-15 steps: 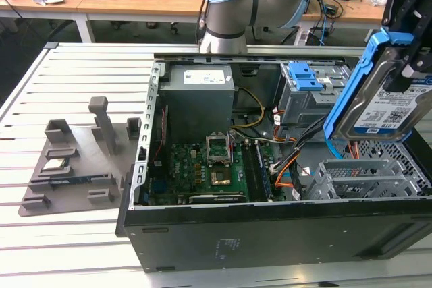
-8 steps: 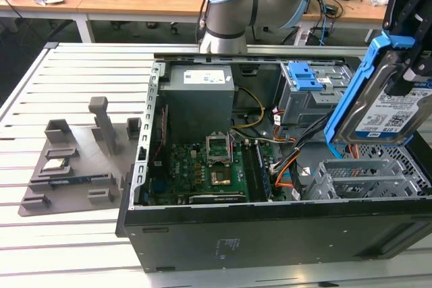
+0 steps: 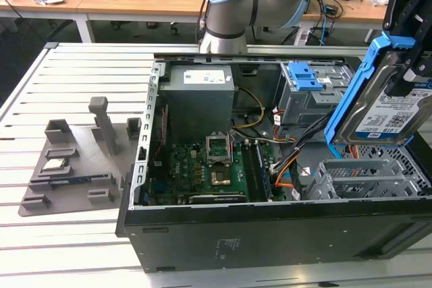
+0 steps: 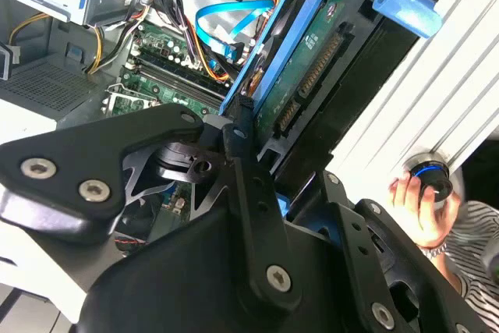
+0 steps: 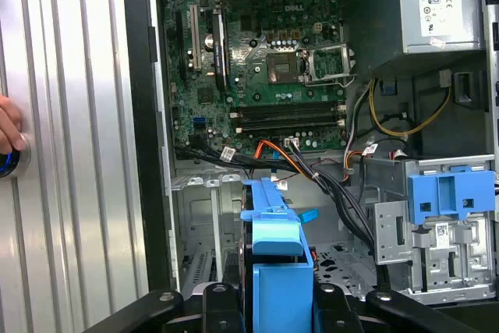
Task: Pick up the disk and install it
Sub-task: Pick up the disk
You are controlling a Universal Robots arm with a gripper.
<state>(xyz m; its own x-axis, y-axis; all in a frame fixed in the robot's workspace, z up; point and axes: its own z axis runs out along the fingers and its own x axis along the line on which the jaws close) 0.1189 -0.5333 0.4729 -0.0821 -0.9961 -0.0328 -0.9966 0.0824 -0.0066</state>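
Your fingers (image 3: 405, 65) grip the disk (image 3: 381, 99), held tilted above the drive cage (image 3: 364, 177) — the loose cables (image 3: 297, 160) nearby could snag it, or the tilt could jam the bracket.

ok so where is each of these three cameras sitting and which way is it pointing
Exterior view: off the arm, looking down into the open computer case; arm, end effector holding the disk.
Second wrist view: on the wrist, looking along the disk toward the motherboard; end effector links; a person's hand.
First wrist view: on the wrist, looking into the case; disk's blue bracket.
Both wrist views share disk and motherboard.
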